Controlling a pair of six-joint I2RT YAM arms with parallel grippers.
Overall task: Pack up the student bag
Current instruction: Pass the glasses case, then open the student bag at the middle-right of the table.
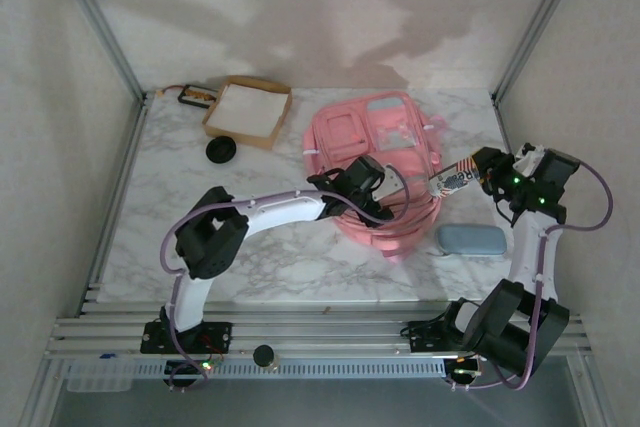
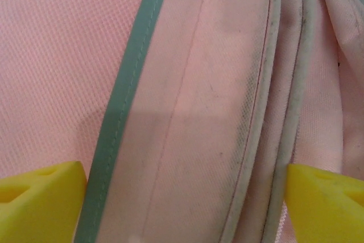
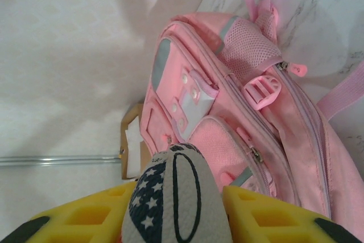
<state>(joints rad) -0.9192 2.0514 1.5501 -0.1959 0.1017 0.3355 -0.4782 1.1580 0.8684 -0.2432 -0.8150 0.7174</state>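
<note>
Bag (image 1: 372, 137) lies mid tabletop (image 1: 200, 247), front up. Our L hand (image 2: 182, 197) wide open astride piped seam, gripping nothing. R hand (image 3: 176, 217) clamped on long printed object (image 3: 170, 189). We'd pinch one seam only, lift opening wide, then bring object in.

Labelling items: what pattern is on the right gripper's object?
The object has white stars on navy; clearest in right wrist view.

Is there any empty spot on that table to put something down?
The table is bare at left, in front of the cardboard box and black disc, and along the near edge between the arm bases. It is crowded at right: the student bag, the grey case and the right gripper sit close together.
</note>
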